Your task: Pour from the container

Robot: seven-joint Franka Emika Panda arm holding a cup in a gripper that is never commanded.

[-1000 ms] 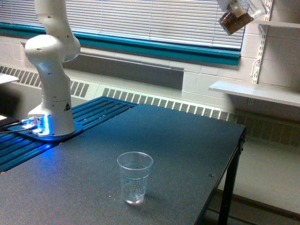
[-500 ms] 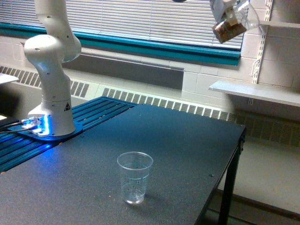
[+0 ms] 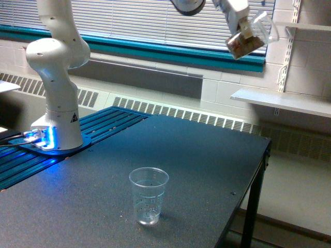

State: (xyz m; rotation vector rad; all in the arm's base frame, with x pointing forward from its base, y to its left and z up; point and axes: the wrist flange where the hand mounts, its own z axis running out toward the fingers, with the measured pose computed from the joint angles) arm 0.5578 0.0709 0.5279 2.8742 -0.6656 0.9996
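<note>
Dark speckled bench (image 3: 207, 170) filling the lower frame, with the white Panda arm (image 3: 54, 72) rooted on a blue-lit base at the exterior view's left. Slatted blinds and a teal sill behind; white wall shelf (image 3: 282, 101) at the exterior view's right.

1 clear tapered plastic cup (image 3: 149, 195) standing upright near the bench's front edge, seemingly empty.

High at the top of frame, gripper (image 3: 239, 21) carrying the clear plastic jar (image 3: 247, 39), well above the bench and off toward the exterior view's right of the cup. Jar tilted, brown nuts heaped against its lower side. Fingers clamped on the jar, judging by how it hangs from them, though the contact itself is too small to make out.

Step in hand, as judged: transport, jar in the air and nowhere near over the cup. Nothing seen falling.

Next move calls for a long descent toward the exterior view's left and toward the front, mouth brought directly above the cup rim, then a slow tip so the nuts drop inside rather than scatter.
</note>
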